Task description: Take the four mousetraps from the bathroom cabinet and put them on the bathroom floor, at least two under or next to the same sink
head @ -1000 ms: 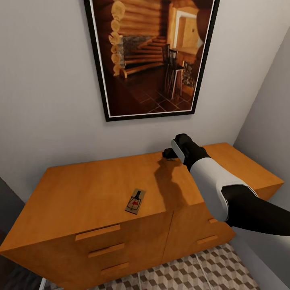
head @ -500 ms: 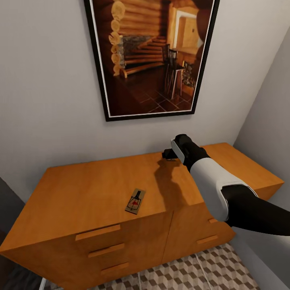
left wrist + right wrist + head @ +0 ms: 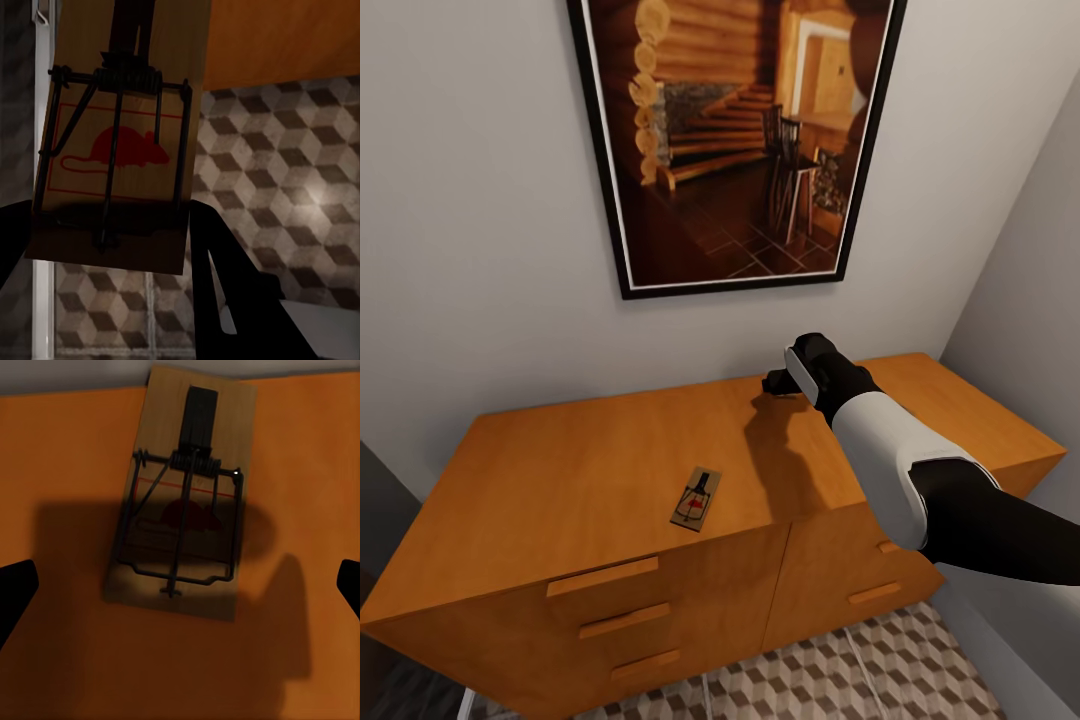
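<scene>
On top of the orange-brown cabinet, near its front edge, lies one mousetrap. My right gripper hovers over the back of the cabinet top. In the right wrist view a second mousetrap lies flat on the wood, and my right gripper is open, its dark fingertips wide apart on either side. My left gripper is shut on a third mousetrap, held above the cube-patterned bathroom floor. The sink is out of view.
A large black-framed picture hangs on the wall above the cabinet. A grey side wall closes in at the right end of the cabinet. Patterned floor tiles show in front of the drawers.
</scene>
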### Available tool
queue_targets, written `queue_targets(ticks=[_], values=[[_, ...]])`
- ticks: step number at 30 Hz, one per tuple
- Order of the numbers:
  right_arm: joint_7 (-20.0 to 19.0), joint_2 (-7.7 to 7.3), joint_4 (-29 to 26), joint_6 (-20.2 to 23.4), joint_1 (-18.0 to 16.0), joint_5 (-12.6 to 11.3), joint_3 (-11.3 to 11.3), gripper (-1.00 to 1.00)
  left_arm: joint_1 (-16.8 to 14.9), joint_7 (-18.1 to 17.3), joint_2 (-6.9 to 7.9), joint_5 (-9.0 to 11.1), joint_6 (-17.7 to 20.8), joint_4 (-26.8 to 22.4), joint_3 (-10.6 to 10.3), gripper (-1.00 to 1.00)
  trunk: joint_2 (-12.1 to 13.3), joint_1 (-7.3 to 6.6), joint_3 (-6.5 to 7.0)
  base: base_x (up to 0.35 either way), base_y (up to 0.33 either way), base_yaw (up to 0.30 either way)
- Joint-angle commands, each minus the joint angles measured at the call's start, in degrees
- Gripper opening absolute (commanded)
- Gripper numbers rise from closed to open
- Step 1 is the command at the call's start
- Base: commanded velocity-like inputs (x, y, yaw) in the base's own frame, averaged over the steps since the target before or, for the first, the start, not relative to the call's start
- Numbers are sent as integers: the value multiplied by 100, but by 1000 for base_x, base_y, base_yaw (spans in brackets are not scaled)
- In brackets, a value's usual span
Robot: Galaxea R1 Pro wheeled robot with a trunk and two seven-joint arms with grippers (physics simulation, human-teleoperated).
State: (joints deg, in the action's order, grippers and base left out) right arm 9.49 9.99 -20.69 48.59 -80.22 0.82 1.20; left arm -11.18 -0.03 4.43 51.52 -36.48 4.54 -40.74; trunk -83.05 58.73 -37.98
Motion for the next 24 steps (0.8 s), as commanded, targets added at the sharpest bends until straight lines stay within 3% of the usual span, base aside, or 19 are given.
queue_targets(ticks=[1,24], values=[[9,0,-5,28,-3,6,12,100,-5,30,-3,0,-17,12,-43,-100,-3,0,-11,0,0,0],[10,0,3,25,-3,11,12,100,-2,30,-3,-1,-17,12,-41,-100,-3,0,-61,24,-3,0]])
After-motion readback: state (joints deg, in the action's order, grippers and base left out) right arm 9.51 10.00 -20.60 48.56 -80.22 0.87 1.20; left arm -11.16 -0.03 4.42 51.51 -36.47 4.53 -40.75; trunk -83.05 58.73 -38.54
